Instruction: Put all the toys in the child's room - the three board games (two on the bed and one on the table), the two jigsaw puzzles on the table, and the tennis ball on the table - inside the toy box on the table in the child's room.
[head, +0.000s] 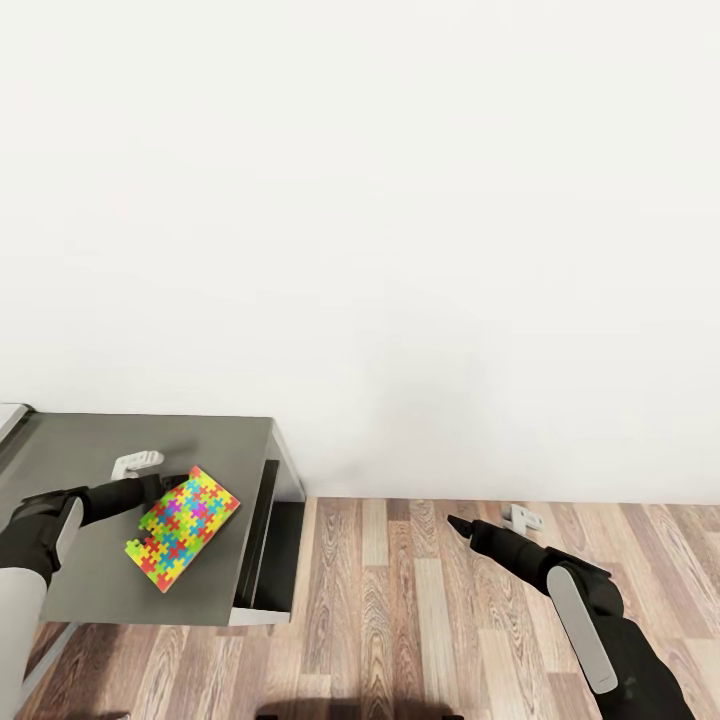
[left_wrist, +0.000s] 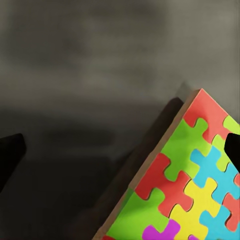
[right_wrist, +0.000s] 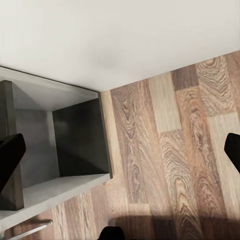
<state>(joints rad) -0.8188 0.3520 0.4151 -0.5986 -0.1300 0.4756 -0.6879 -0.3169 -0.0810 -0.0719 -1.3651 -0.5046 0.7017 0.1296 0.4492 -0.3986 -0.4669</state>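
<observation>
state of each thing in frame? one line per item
jigsaw puzzle: lying flat on the table, at the left tool
left tool: on the puzzle's edge; open
right tool: empty, over the floor
table: grey top, bearing the puzzle

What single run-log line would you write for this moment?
left gripper: at jigsaw puzzle, flat on table | right gripper: empty, above wood floor | toy box: unfilled yet

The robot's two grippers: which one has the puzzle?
Neither yet. The left gripper is open at the edge of the colourful jigsaw puzzle, which lies flat on the grey table. The right gripper hangs over the wood floor with nothing in it.
</observation>
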